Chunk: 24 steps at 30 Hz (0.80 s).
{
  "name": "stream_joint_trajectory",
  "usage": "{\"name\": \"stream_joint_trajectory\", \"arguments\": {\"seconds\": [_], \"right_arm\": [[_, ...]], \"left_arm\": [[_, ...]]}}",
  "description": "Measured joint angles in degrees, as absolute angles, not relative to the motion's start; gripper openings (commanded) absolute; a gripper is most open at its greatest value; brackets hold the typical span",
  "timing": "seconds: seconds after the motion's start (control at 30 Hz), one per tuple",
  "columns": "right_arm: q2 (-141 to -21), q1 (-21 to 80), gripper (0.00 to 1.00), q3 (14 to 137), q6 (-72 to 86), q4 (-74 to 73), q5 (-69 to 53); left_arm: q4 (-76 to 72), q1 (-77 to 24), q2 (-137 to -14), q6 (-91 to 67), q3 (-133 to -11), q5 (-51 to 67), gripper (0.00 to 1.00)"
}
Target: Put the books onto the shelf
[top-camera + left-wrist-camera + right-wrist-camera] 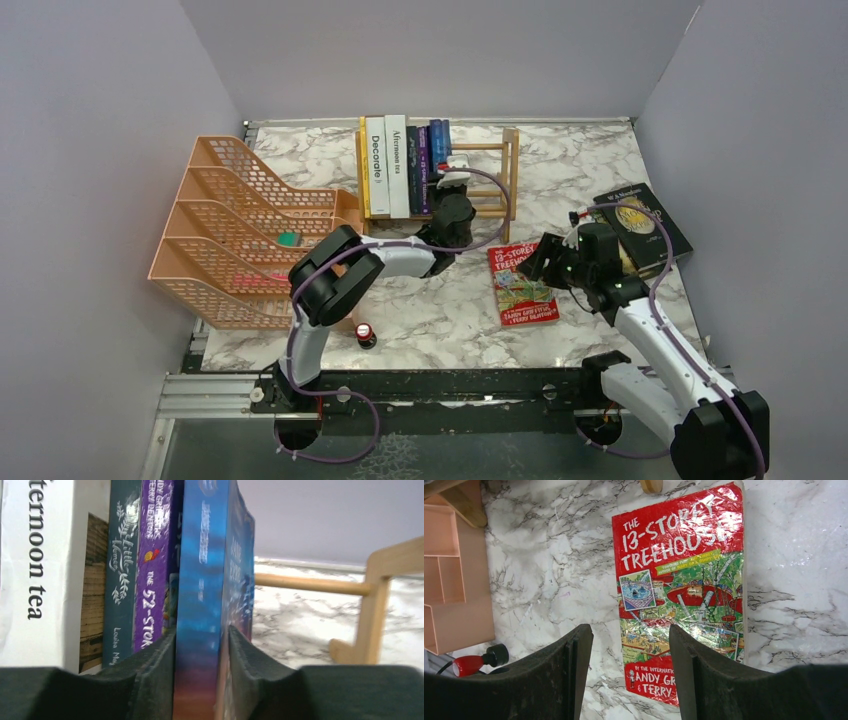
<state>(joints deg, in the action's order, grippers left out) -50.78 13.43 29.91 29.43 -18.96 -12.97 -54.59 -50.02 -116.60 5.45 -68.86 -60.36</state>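
On the light-wood shelf [505, 170] several books stand upright: a thin yellow one [362, 170], white "Decorate" [376, 165], "Afternoon tea" [398, 165], a dark teal one [413, 172], a purple one [423, 165] and blue "Jane Eyre" [438, 140]. My left gripper [452, 172] reaches into the shelf. In its wrist view its pads flank the blue book [205, 580], apparently touching both faces [202, 645]. A red "13-Storey Treehouse" book [522, 285] lies flat on the table. My right gripper [630, 645] hovers open over its upper right part. A dark book with gold [645, 225] lies at the right.
An orange mesh tiered tray [240, 230] stands at the left, close to the shelf's end. A small red-capped object [365, 333] sits near the left arm's base. The shelf's right half holds only bare slats [375, 605]. Grey walls enclose the marble table.
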Motion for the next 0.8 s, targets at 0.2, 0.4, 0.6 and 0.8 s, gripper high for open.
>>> {"name": "stream_joint_trajectory", "arguments": {"seconds": [0.2, 0.4, 0.6, 0.8], "right_arm": [[-51.1, 13.4, 0.64, 29.9, 29.4, -19.0, -13.2], [-51.4, 13.5, 0.64, 29.9, 29.4, -19.0, -13.2], [-51.4, 13.5, 0.73, 29.9, 29.2, -18.9, -13.2], [-53.6, 13.5, 0.76, 30.0, 28.7, -18.2, -12.6]], "left_arm": [[-52.5, -50.0, -110.0, 2.2, -69.1, -59.5, 0.61], [-49.7, -49.7, -105.8, 1.4, -70.5, -60.8, 0.65], [-39.4, -49.7, -100.7, -1.7, -70.7, -60.0, 0.86], [-15.8, -48.0, -90.7, -15.6, -74.4, -49.2, 0.95]]}}
